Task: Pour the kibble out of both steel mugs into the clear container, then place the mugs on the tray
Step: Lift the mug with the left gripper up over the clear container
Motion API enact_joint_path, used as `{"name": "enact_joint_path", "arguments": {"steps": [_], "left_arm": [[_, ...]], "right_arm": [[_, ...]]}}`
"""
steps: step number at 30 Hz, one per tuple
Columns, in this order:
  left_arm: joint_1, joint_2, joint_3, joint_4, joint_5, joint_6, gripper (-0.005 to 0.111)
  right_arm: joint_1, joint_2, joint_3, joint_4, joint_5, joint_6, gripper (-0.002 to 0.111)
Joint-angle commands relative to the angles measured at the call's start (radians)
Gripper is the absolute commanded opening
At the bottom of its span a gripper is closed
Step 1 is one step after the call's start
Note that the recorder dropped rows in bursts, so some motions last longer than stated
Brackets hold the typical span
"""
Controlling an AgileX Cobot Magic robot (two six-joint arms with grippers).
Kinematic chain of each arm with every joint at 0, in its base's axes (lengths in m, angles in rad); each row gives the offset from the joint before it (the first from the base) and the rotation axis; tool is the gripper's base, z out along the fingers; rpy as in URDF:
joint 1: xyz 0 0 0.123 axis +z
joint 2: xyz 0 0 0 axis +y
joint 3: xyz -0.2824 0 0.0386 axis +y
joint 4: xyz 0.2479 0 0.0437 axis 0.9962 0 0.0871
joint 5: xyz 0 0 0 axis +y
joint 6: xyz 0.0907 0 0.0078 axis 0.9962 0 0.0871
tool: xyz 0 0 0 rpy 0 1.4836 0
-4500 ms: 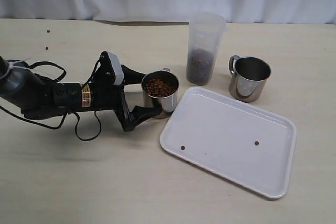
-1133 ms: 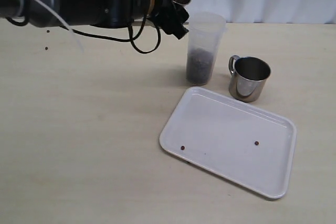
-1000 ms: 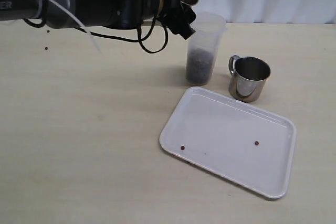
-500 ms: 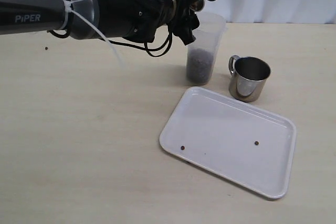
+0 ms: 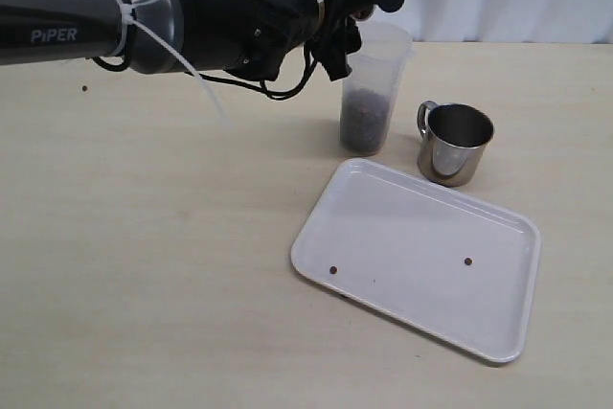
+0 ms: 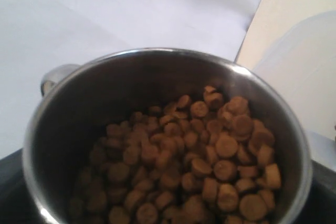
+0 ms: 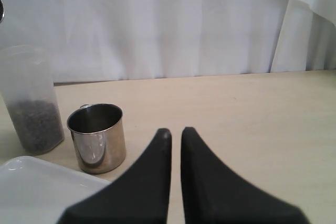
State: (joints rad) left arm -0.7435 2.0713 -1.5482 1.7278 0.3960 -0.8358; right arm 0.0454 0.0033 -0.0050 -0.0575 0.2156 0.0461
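Now your left hand (image 5: 350, 9), clamped on the full mug (image 6: 105, 98), has lifted it to the container (image 5: 369, 102) rim, so pouring comes next; your right hand (image 7: 176, 135) sits closed, empty.

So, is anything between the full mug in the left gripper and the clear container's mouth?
Nothing visible. The steel mug, full of kibble, hangs close by the clear container's rim; no lid shows.
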Motion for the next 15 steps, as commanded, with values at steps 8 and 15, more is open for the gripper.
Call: {"name": "enact_joint_path", "arguments": {"steps": [8,15], "left_arm": [[-0.001,-0.004,-0.053,0.017,-0.009,0.054,0.000],[-0.014,0.037,-0.083,0.017,0.065,0.101,0.000]], "right_arm": [[0.003,-0.003,0.005,-0.003,-0.002,-0.010,0.005],[0.003,-0.003,0.005,-0.003,-0.002,-0.010,0.005]]}}
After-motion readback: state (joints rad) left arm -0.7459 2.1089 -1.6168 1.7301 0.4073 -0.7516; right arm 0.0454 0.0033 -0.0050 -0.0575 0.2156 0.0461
